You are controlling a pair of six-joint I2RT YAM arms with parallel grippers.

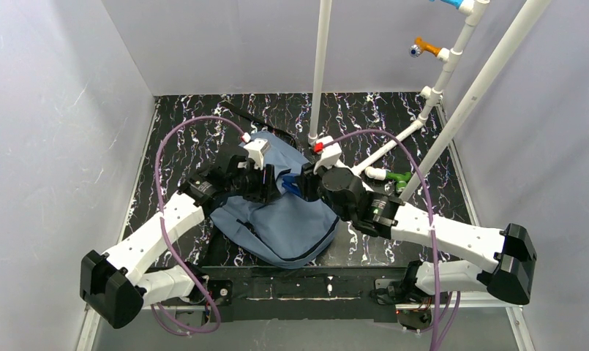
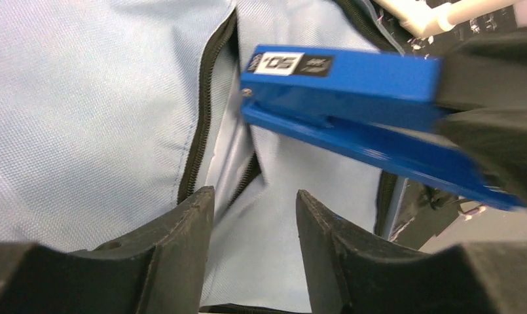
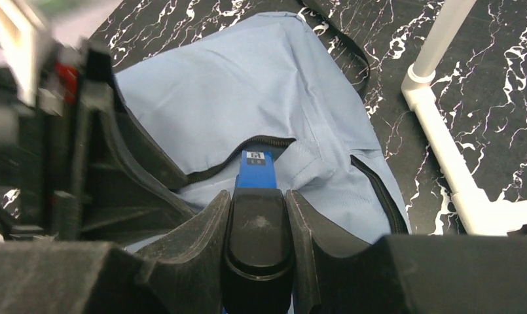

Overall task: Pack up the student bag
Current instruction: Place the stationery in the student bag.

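Note:
The slate-blue student bag (image 1: 291,227) lies on the table between my two arms, its black zipper (image 2: 201,118) parted. My right gripper (image 3: 257,193) is shut on the black rear end of a blue stapler (image 3: 255,170). The stapler's nose points at the zipper opening (image 3: 247,147). In the left wrist view the stapler (image 2: 352,91) hangs just above the bag's fabric (image 2: 84,98), close to the gap. My left gripper (image 2: 254,193) is low over the bag beside the opening, open, with only fabric showing between its fingers. In the top view both grippers meet over the bag (image 1: 287,184).
White PVC pipes stand behind and to the right of the bag (image 1: 320,73) (image 1: 489,80), with a pipe foot on the table near it (image 3: 444,150). A green object (image 1: 401,178) lies by the pipe base. The black marbled tabletop (image 1: 181,146) is walled in grey.

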